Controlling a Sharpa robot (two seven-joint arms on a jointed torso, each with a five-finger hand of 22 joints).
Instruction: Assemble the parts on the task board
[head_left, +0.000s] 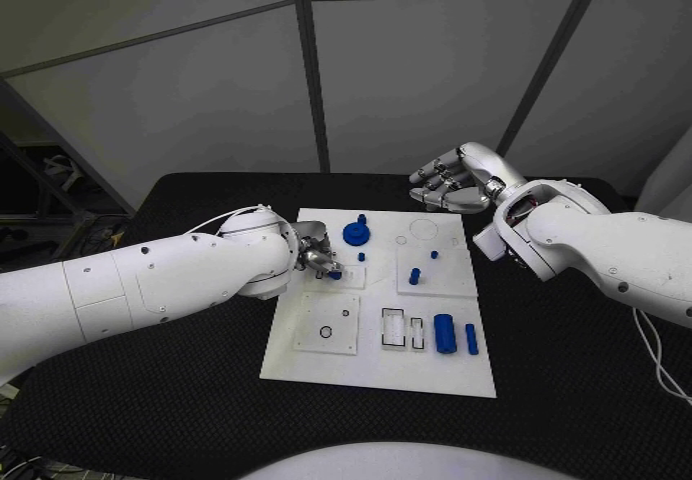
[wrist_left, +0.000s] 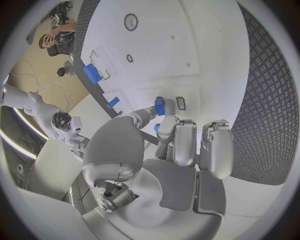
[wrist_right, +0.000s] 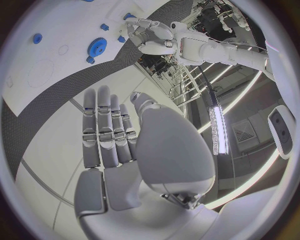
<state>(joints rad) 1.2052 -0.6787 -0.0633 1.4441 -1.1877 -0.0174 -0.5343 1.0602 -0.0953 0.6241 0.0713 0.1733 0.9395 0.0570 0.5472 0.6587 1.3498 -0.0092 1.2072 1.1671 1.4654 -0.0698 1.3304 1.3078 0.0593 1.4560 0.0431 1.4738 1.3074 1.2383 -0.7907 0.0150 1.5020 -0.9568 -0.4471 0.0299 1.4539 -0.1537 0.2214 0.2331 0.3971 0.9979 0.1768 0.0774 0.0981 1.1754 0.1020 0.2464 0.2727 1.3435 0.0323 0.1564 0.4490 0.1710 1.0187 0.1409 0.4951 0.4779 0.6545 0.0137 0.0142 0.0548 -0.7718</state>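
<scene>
Left hand (head_left: 315, 256) partly hidden behind own forearm (head view); small blue part (wrist_left: 160, 106) at fingers (wrist_left: 167, 128) partly covered.

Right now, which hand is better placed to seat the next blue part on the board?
Left. The left hand is over the task board, pinching a small blue part; the right hand hovers empty beyond the board's far edge.

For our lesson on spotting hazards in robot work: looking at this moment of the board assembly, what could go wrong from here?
1. The left robot hand pinches a small blue part at the fingertips alone; it might slip or tilt before seating.
2. That robot hand sits low over the task board, close to the blue gear and a short peg, so a sideways move could knock them.
3. The right robot hand hovers off the board, open, so it cannot steady anything.
</scene>
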